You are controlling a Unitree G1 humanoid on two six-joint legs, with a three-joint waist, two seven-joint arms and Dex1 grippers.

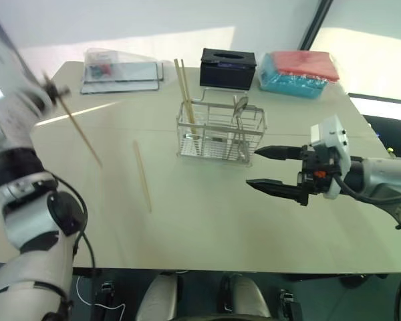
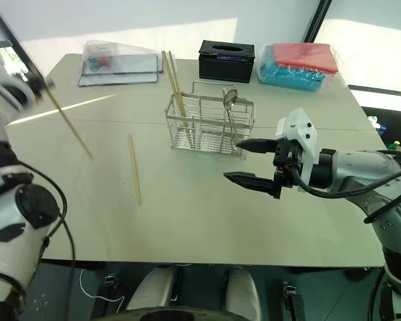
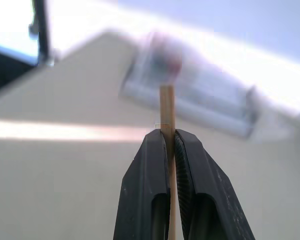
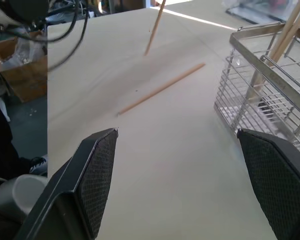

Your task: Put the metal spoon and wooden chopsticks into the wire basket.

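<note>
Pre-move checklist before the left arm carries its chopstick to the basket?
1. Left tool shut on a chopstick: ok.
2. Held chopstick clear of the table: ok, it hangs tilted in the air.
3. Wire basket upright and reachable: ok.
4. Basket contents: ok, two chopsticks and the metal spoon stand inside.
5. All chopsticks collected: not ok, one chopstick lies flat on the table left of the basket.
6. Right tool out of the way: cannot tell, it is open and empty but close to the basket's right end.
</note>
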